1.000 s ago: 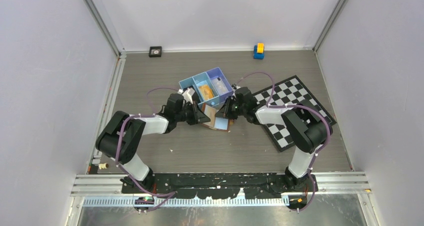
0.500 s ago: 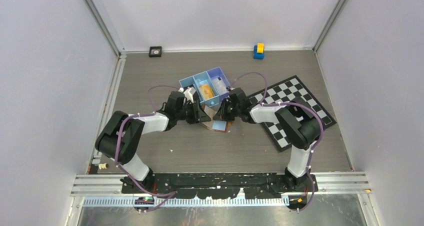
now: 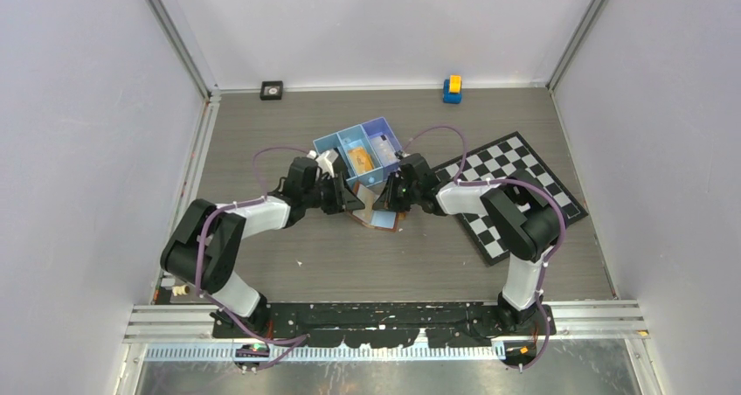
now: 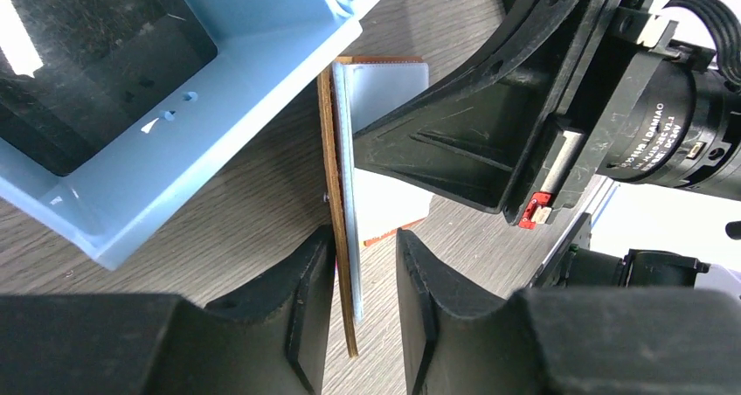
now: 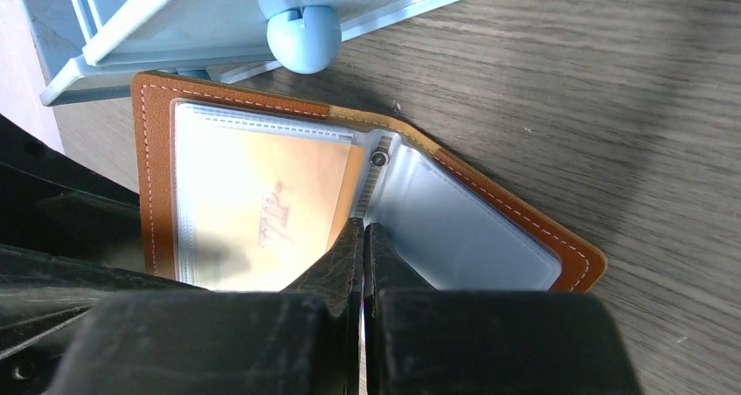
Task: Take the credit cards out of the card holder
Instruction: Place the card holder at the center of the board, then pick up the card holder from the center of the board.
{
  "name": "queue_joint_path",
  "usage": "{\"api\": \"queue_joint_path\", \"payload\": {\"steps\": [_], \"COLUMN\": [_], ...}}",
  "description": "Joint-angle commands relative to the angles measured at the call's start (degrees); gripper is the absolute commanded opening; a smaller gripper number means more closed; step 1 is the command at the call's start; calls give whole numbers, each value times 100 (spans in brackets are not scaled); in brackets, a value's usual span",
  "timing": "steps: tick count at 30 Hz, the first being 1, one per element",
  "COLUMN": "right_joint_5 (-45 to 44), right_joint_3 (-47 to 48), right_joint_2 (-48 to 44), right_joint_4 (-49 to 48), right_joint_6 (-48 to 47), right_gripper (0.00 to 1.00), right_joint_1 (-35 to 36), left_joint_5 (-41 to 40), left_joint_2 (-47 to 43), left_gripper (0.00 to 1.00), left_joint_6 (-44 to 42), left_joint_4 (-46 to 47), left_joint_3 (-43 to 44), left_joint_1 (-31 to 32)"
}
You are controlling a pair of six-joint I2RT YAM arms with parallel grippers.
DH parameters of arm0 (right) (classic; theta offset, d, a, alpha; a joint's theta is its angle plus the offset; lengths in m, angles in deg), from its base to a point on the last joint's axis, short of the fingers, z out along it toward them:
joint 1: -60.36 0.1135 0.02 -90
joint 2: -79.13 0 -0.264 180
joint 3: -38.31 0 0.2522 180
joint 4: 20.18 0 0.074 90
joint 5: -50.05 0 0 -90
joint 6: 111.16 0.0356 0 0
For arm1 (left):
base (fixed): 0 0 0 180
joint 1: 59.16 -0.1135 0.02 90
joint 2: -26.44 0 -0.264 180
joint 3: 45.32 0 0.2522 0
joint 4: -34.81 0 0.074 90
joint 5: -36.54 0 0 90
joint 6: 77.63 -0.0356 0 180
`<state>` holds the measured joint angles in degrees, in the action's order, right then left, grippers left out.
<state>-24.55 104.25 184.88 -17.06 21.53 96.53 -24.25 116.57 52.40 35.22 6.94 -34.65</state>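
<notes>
Resting open on the table, the card holder is being met from both sides by the left gripper and the right gripper, just in front of the blue tray. In the left wrist view, its upright brown cover is being straddled by fingers standing slightly apart, a gap showing on one side. In the right wrist view, the fingers are being pressed together at the fold, beside an orange card sitting in a clear sleeve; whether anything is being pinched cannot be told.
</notes>
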Motion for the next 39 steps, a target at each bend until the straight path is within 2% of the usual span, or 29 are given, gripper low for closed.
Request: {"api": "queue_joint_path", "payload": {"steps": [1,12,17,25,39], "right_joint_5": [-179,-145,-117,-74,-46], "right_joint_3": [142,186,213,252,299], "right_joint_2": [-79,-36,5,49,98], "right_joint_4": [103,145,158,179,233], "right_joint_6": [-119,-113,-113,-113,-113], "right_gripper": [0,0,0,1,1], "right_joint_1": [27,29,30,28,40], "left_joint_5": [120,268,402,429,723], "left_joint_2": [-235,-233,-273,-230,-149], "left_gripper": [31,20,30,19,21], "left_joint_6": [-13,106,180,205,346], "left_joint_4": [59,191,389,398,715], "left_joint_3": [61,22,-44,-25,-55], "left_joint_1": [-61,-155,-166,-166,-166]}}
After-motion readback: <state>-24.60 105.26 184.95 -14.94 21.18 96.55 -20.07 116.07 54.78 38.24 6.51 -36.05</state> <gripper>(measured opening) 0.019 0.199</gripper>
